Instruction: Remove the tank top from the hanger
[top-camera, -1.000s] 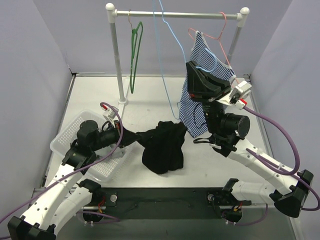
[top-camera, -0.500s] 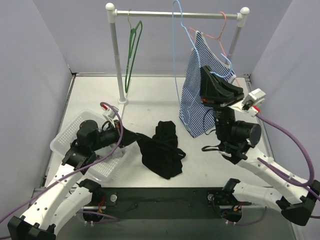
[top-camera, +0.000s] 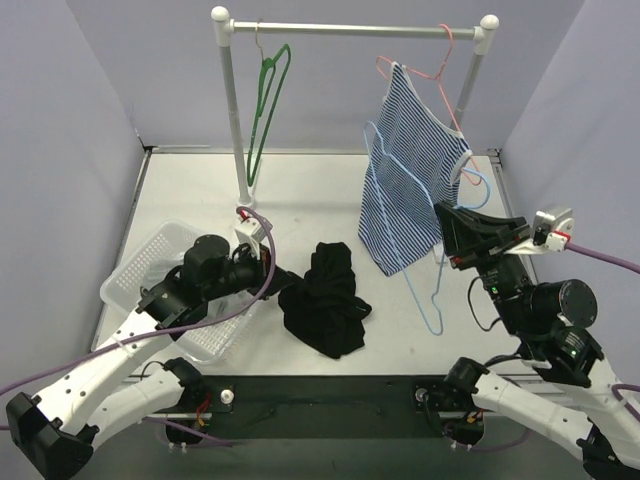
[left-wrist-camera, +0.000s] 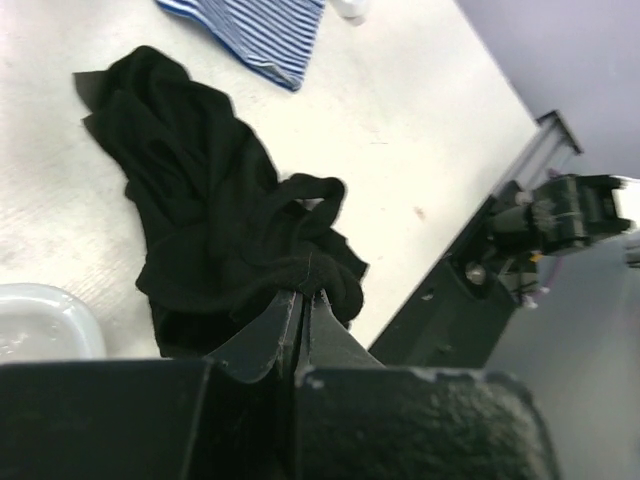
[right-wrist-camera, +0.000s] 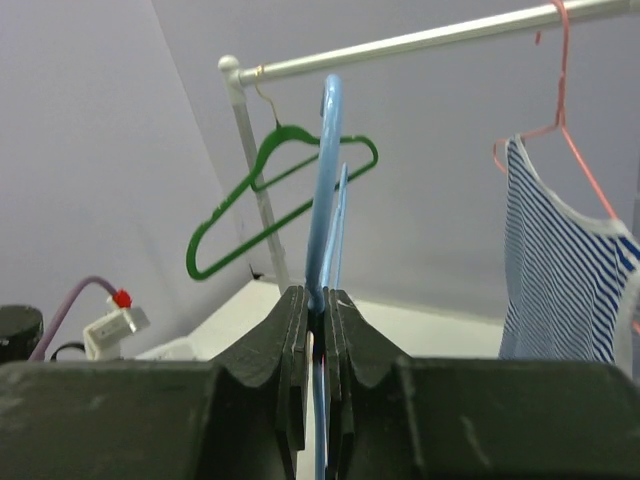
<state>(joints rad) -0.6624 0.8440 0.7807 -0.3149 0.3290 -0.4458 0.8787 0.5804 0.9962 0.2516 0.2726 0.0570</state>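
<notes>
The separating step looks done: the crumpled black tank top (top-camera: 325, 300) lies in a heap on the pale table (top-camera: 300, 190), out in front of the white clothes rail (top-camera: 350, 29) and under its middle span; it is well apart from the thin blue wire hanger (right-wrist-camera: 328, 130), which carries no cloth. The right gripper (right-wrist-camera: 318, 300) has its fingers clamped on that hanger's wire and holds it off the rail, forward of the rail's right post; the hanger is just beside the hem of a blue-and-white striped tank top (top-camera: 405, 190), which hangs from a pink wire hanger (top-camera: 440, 60) at the rail's right end. The left gripper (left-wrist-camera: 305, 295) sits at the heap's edge on the side of the rail's left post, fingers pressed together with their tips against the black cloth; whether a fold is pinched between them I cannot tell. What remains, as I judge it, is tidying: the left gripper should draw clear without dragging the heap; the right must take the bare hanger away without hooking the striped hem. The black tank top is matte, soft and limp, bunched in deep folds, with one strap loop standing out of the pile.
</notes>
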